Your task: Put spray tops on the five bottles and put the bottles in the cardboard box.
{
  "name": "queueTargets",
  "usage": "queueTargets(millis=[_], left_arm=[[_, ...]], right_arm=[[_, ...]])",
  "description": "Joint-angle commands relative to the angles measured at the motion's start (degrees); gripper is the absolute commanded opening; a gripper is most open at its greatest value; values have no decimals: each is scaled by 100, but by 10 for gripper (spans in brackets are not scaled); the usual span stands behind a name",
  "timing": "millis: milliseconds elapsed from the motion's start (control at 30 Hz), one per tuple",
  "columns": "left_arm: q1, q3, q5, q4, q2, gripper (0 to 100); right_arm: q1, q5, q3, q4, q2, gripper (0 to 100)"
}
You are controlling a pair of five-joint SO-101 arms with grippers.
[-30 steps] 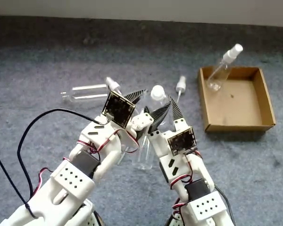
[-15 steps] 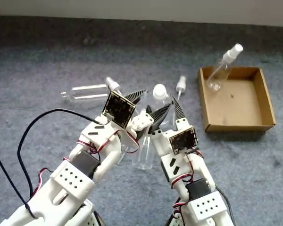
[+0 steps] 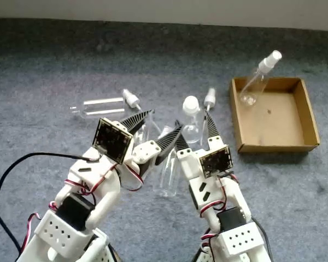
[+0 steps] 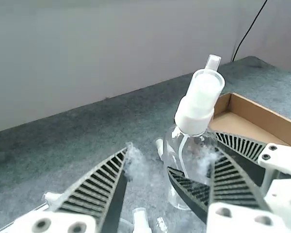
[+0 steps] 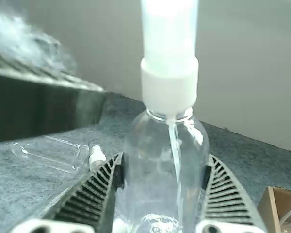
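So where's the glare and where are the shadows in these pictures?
High view: a soft shadow runs along the near wall of the cardboard box. Right wrist view: the spray top on the bottle glares nearly white. Left wrist view: bright glints on that bottle's glass.

The bench [image 3: 54, 65] has a grey, carpet-like surface. A pale wall [image 4: 87, 48] rises behind it, with a thin black cable [image 4: 250, 29] hanging against it.

four bottles [image 3: 98, 106] [image 3: 168, 170] [image 3: 191, 119] [image 3: 257, 82], two loose spray tops [image 3: 131, 99] [image 3: 209, 98], one cardboard box [image 3: 273, 146]
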Motion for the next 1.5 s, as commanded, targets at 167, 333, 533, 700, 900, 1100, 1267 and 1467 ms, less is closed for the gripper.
queueTargets(millis=[167, 333, 533, 700, 900, 1100, 1267, 1467], left_arm=[[-690, -101, -185, 1257, -734, 40], [-1429, -48, -554, 1477, -1209, 22], [-2053, 251, -580, 1776, -2193, 5], [-2677, 857, -589, 2207, -3046, 5], [-2879, 971, -589, 2242, -2826, 5], [-2888, 1393, -589, 2251, -2826, 5], [-2888, 2211, -589, 2233, -2826, 5], [-2879, 2791, -554, 2242, -2826, 5]], right_arm=[[75, 44, 673, 207, -48, 163], [75, 44, 673, 215, -48, 163], [75, 44, 673, 215, -48, 163], [75, 44, 673, 224, -48, 163], [84, 44, 673, 224, -22, 163], [84, 44, 673, 233, -13, 163], [84, 44, 673, 233, -13, 163], [75, 44, 673, 479, -48, 163]])
